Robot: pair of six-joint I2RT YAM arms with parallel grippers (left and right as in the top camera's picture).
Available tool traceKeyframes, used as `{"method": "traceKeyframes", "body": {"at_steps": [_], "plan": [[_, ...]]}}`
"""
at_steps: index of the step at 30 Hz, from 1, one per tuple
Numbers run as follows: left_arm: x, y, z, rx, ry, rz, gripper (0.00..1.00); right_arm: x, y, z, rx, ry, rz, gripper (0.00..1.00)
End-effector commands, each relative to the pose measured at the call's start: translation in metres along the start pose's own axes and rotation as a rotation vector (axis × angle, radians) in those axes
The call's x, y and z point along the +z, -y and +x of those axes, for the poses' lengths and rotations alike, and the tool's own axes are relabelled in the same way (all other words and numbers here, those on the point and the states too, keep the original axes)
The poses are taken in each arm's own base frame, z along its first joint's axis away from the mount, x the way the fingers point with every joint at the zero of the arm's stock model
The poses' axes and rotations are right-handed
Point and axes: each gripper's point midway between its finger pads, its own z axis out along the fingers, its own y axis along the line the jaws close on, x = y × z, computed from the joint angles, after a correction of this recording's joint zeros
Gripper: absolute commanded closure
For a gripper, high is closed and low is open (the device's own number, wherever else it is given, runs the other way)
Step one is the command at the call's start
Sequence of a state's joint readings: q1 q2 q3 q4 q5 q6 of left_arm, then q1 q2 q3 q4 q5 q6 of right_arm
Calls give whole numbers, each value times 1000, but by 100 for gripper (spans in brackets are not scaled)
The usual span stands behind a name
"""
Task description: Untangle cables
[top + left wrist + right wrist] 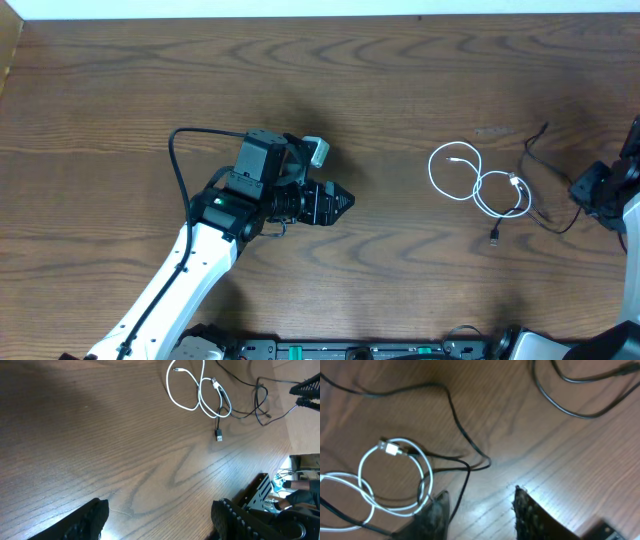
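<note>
right gripper (477,510): jaws parted, nothing clamped; black cable (218,435) passes loose through gap. left gripper (160,510): jaws wide apart, empty, over bare table (300,80). white cable (391,449): two loops flat on table, right side, crossed by black cable, well apart from left gripper.

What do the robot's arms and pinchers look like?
The left arm is white with black joints, a small green light and a thick black cable looping off it. The left gripper is black and pointy. The right gripper has black fingers with bumpy pads.
</note>
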State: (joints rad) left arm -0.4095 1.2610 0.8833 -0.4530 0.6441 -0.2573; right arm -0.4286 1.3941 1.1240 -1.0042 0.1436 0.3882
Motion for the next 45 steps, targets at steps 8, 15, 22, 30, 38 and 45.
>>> {"method": "traceKeyframes", "body": {"at_steps": [8, 15, 22, 30, 38, 45], "plan": [[0, 1, -4, 17, 6, -7, 29, 22, -40, 46, -165, -161, -222, 41], [0, 1, -4, 17, 6, -7, 29, 56, -20, 65, -76, -171, -95, 45], [0, 1, -4, 17, 6, -7, 29, 55, -43, 70, -67, -195, -226, 43], [0, 1, -4, 18, 6, -7, 29, 36, -103, 80, -281, -181, -502, 46], [0, 1, -4, 17, 6, -7, 30, 26, -148, 41, -400, 91, -537, 42], [0, 1, -4, 17, 6, -7, 29, 31, -152, 28, -126, 118, -463, 40]]}}
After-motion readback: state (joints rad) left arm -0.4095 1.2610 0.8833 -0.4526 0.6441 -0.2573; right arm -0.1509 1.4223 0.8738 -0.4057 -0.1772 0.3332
